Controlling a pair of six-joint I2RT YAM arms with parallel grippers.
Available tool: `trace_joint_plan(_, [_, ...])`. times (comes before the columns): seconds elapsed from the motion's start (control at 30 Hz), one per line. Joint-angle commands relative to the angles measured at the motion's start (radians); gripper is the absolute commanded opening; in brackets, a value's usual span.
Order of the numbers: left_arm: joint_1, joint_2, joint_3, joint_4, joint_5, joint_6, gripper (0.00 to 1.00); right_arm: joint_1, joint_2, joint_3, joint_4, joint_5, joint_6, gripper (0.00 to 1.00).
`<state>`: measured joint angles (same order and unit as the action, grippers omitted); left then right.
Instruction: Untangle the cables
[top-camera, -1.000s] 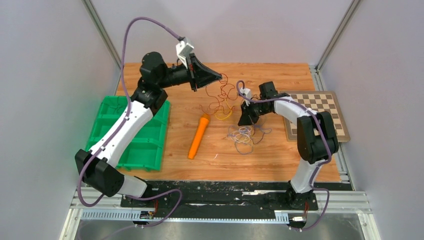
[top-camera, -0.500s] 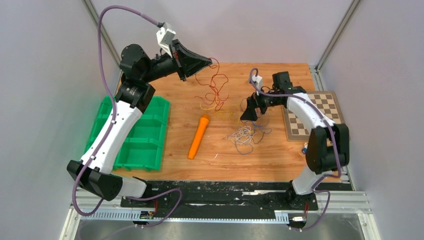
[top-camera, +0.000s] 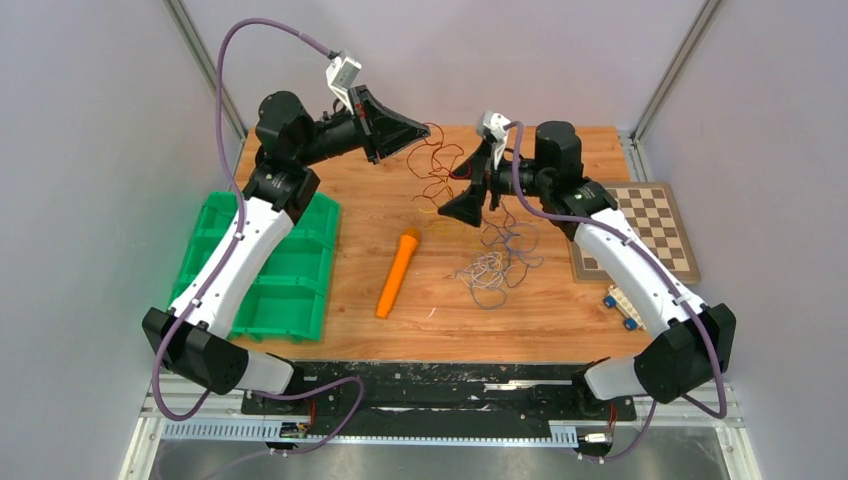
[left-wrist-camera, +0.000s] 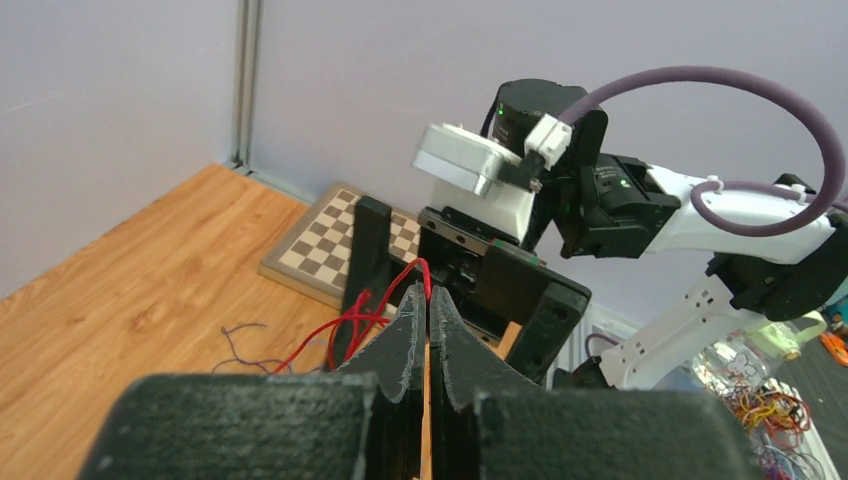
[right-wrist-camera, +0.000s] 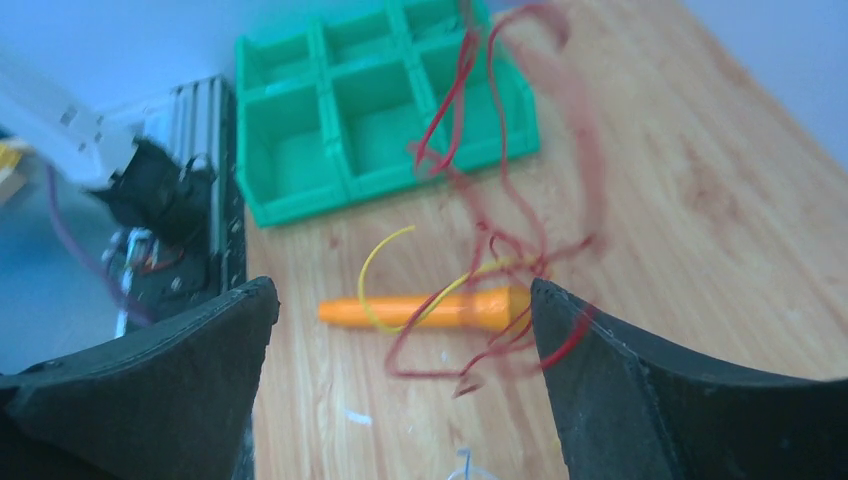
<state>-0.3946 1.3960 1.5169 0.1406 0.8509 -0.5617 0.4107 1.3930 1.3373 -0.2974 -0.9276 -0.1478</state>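
Item 1, left gripper (top-camera: 424, 128): hovering above the far part of the table (top-camera: 560, 325). Its fingers (left-wrist-camera: 410, 330) are pressing together and pinching the red cables (top-camera: 440, 165) at their very tips. The strands are hanging from it in loose loops toward the wood.

Item 2, right gripper (top-camera: 452, 211): hanging above the table and facing the left one, jaws standing wide apart and gripping nothing. In its own wrist view the red cables are dangling between and in front of the two fingers (whether they are touching either finger cannot be told, the strands being blurred).

Item 3, yellow cable (right-wrist-camera: 378, 262): a single arc curling across the orange marker (top-camera: 397, 272), mixing with the lower red loops.

Item 4, pale cables (top-camera: 488, 268): white and blue-purple strands lying in a curly heap on the table, just right of the marker. Whether they are joining the red ones cannot be told.

Item 5, the orange marker: lying flat mid-table, between the green tray (top-camera: 290, 290) and the pale heap.

Item 6, the green tray: compartmented, sitting at the table's left edge under the left arm.

Item 7, chessboard (top-camera: 650, 215): lying at the table's right edge
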Motion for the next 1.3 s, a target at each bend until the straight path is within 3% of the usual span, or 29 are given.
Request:
trace_joint_plan(0.0, [-0.022,-0.006,0.024,0.048,0.003,-0.030,0.00,0.045,0.056,0.022,0.362,0.237,0.225,0.98])
trace_joint_plan(0.07, [-0.030,-0.004,0.038,0.047,0.006,-0.041,0.00,0.066,0.109,0.044,0.378,0.325,0.199,0.86])
trace_joint_plan(0.17, [-0.030,0.001,0.086,0.042,0.001,-0.045,0.00,0.073,0.175,0.014,0.367,0.383,0.140,0.46])
trace_joint_plan(0.4, [0.027,0.006,0.263,-0.010,-0.010,-0.002,0.00,0.041,0.153,-0.218,0.351,0.386,0.029,0.01])
trace_joint_plan(0.87, [0.205,0.021,0.544,-0.095,-0.140,0.109,0.00,-0.016,0.210,-0.350,0.180,0.396,-0.104,0.00])
trace_joint_plan(1.1, [0.340,-0.030,0.562,-0.166,-0.239,0.167,0.00,-0.044,0.274,-0.311,0.094,0.375,-0.113,0.06])
trace_joint_plan(1.27, [0.428,-0.079,0.552,-0.233,-0.383,0.232,0.00,-0.054,0.287,-0.299,0.060,0.365,-0.134,0.08])
